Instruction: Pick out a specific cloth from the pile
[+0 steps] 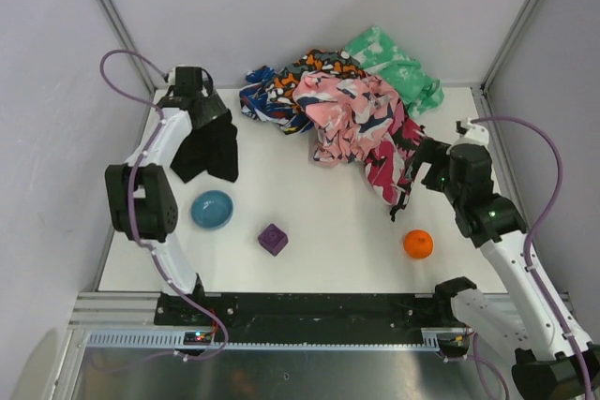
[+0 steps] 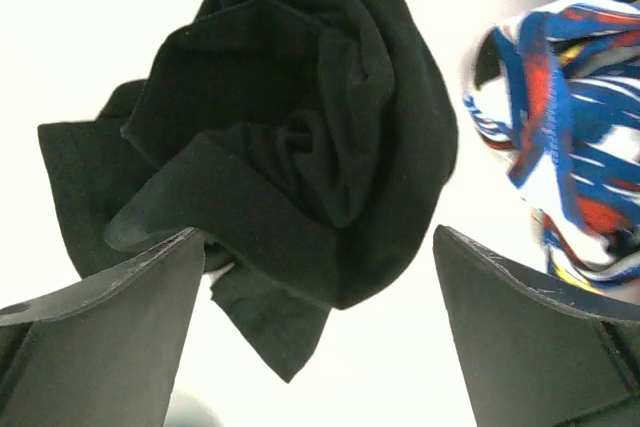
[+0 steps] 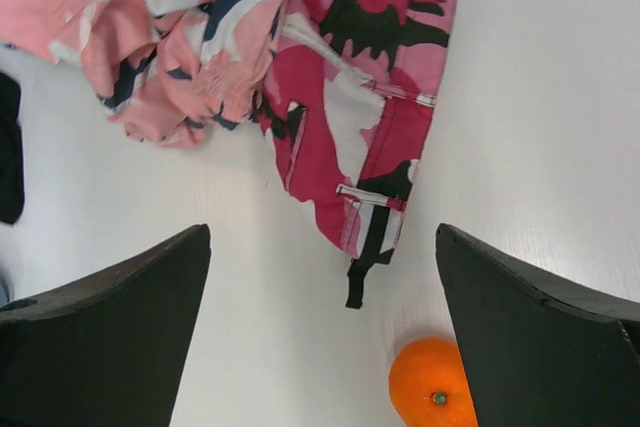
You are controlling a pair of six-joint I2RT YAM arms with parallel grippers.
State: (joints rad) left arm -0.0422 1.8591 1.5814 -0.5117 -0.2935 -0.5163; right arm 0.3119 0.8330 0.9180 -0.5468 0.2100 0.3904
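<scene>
The plain black cloth (image 1: 210, 149) lies crumpled on the white table at the far left, apart from the pile (image 1: 349, 111). My left gripper (image 1: 204, 114) hangs open just over the cloth's far end. In the left wrist view the black cloth (image 2: 300, 127) fills the space ahead of the wide-apart jaws of the left gripper (image 2: 318, 232), not pinched. My right gripper (image 1: 419, 168) is open and empty at the pile's right edge. In the right wrist view the right gripper (image 3: 322, 229) faces the magenta-black cloth (image 3: 365, 117).
A blue bowl (image 1: 212, 209) sits in front of the black cloth. A purple cube (image 1: 273, 239) sits at centre front. An orange (image 1: 418, 244) lies front right, by my right finger (image 3: 540, 347). Mint green cloth (image 1: 398, 67) lies at the back. Walls close in on three sides.
</scene>
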